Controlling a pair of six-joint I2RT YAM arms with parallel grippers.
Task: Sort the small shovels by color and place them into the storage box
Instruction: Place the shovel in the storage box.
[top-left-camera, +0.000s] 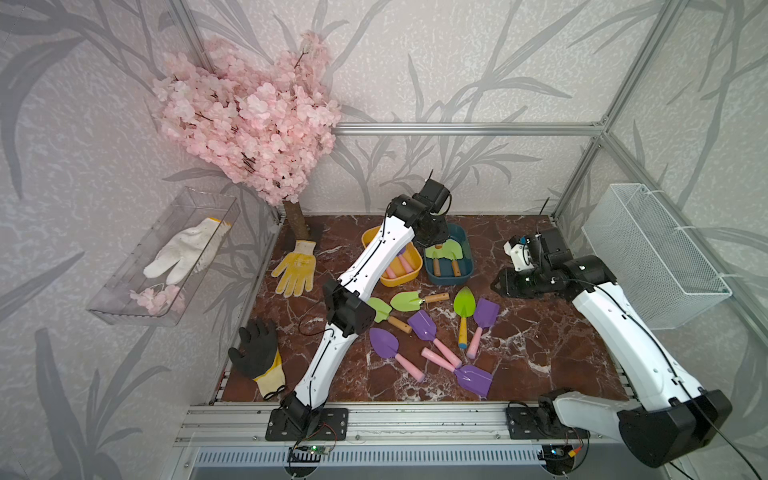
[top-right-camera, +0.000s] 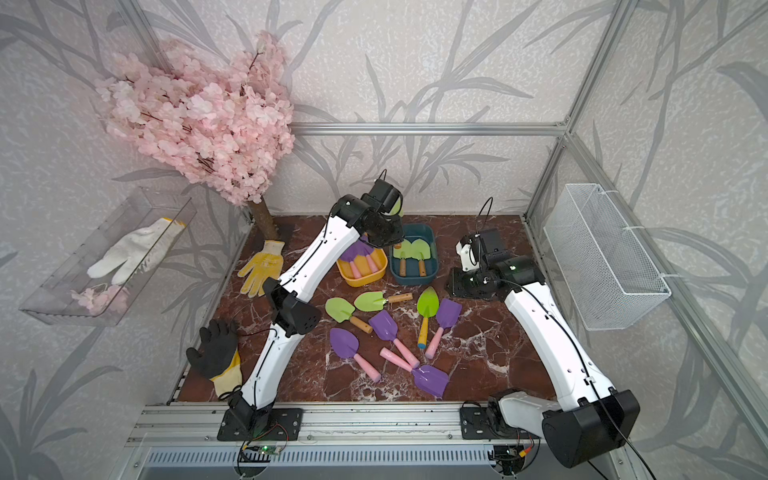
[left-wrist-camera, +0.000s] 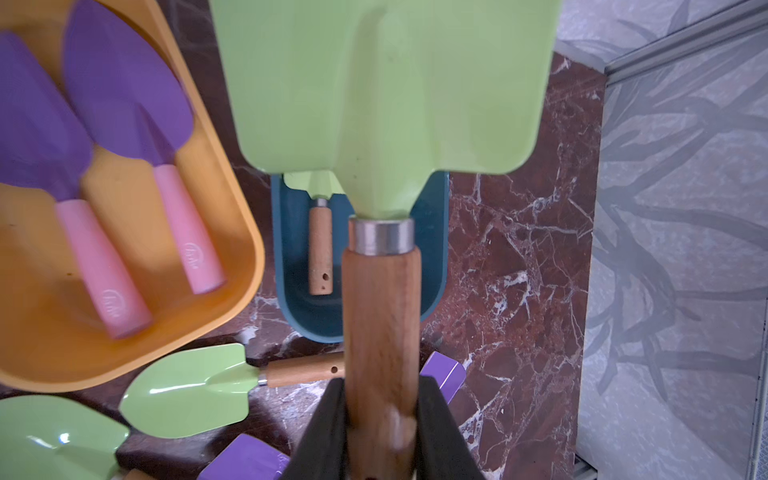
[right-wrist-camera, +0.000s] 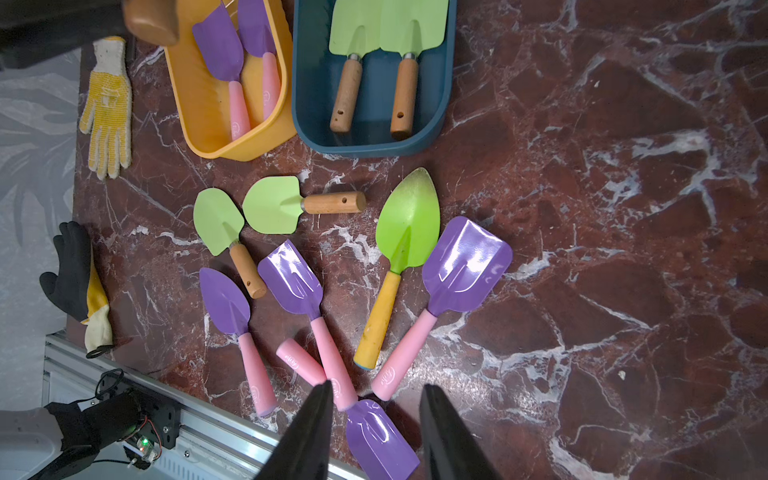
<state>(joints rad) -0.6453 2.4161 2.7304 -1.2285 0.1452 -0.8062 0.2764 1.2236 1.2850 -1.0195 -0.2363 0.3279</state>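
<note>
Held green shovel (left-wrist-camera: 386, 104): smooth satin-painted blade, prob. metal; bare silver metal ferrule (left-wrist-camera: 381, 236); varnished wood handle w/ visible grain. Left claw (left-wrist-camera: 382, 381): matt black plastic. Loose light-green shovels (right-wrist-camera: 274, 203): same satin blades, plain wood handles. Purple shovels (right-wrist-camera: 465, 262): glossy blades w/ bright glare; matt pink handles, embossed logo. Pointed green shovel (right-wrist-camera: 409, 224): duller blade, dusty-looking nr tip; matt yellow handle, smudged. Yellow-orange tub (right-wrist-camera: 203, 104) & teal tub (right-wrist-camera: 303, 104): smooth plastic, low sheen. Desk (right-wrist-camera: 602, 208): polished red-brown marble look, white veins. Yellow glove (right-wrist-camera: 107, 108), white glove (top-left-camera: 187, 253): knit cloth. Black glove (right-wrist-camera: 72, 270): matt rubbery coating, knit cuff. Tray (top-left-camera: 124, 313): clear glossy plastic. Basket (top-left-camera: 648, 257): white wire mesh.
</note>
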